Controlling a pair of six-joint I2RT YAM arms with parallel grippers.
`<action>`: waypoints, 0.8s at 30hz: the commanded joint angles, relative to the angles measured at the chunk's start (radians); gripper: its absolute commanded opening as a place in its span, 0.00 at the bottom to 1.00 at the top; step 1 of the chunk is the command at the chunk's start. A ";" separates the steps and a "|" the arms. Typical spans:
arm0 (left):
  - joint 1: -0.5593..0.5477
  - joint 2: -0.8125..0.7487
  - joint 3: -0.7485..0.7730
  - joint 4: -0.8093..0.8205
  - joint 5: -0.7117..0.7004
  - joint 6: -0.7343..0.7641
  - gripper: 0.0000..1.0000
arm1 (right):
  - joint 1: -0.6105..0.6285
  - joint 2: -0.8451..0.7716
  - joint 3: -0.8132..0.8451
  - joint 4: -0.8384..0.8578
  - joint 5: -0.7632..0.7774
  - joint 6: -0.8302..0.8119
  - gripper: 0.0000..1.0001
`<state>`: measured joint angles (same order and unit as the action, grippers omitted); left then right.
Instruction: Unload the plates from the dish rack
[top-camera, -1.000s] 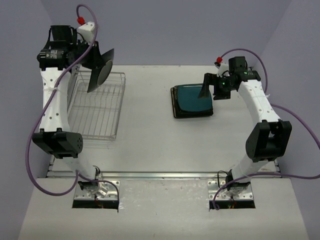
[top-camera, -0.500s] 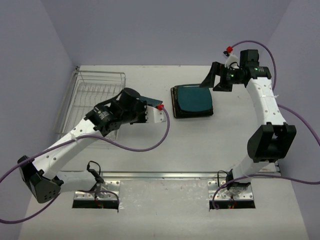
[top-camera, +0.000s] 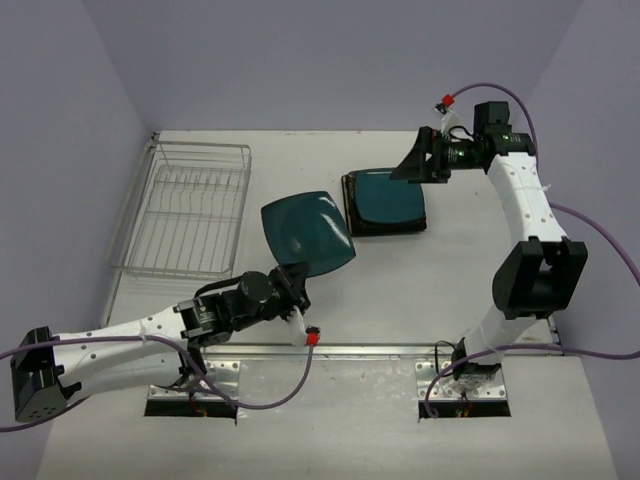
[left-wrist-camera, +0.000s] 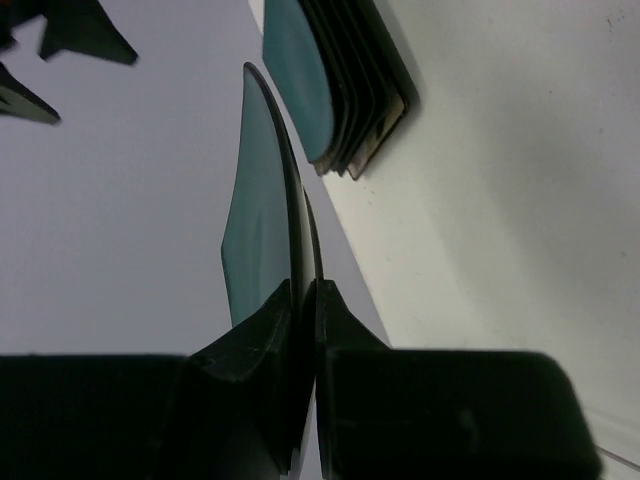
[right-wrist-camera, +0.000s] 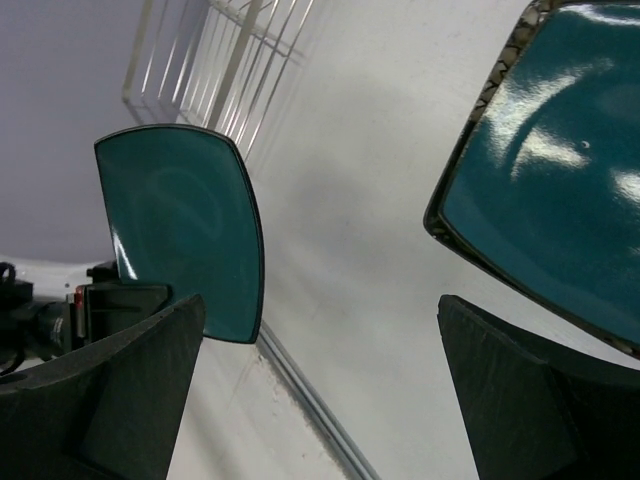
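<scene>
Silver dish rack (top-camera: 185, 215) lies flat; long axis runs near-to-far.

Table (top-camera: 400, 290) was a pale, flat top. Dish rack (top-camera: 190, 210) sat on it at far left, close to the left edge, long side running front to back. Stack of plates (top-camera: 386, 200), square and teal, lay flat right of centre, well apart from the rack. Metal rail (top-camera: 340, 351) ran along the near edge.
</scene>
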<state>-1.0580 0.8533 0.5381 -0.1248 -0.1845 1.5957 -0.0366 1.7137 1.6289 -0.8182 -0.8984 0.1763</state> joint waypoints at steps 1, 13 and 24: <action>-0.050 -0.075 -0.025 0.402 -0.005 0.250 0.00 | 0.024 0.028 -0.008 -0.012 -0.153 -0.057 0.99; -0.104 0.029 0.034 0.477 -0.141 0.171 0.00 | 0.229 -0.018 -0.341 0.232 -0.155 0.136 0.96; -0.114 0.076 0.057 0.485 -0.214 0.081 0.00 | 0.236 -0.087 -0.344 0.303 -0.119 0.210 0.85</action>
<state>-1.1591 0.9412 0.5182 0.1965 -0.3414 1.6869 0.1986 1.7007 1.2442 -0.5719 -1.0021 0.3449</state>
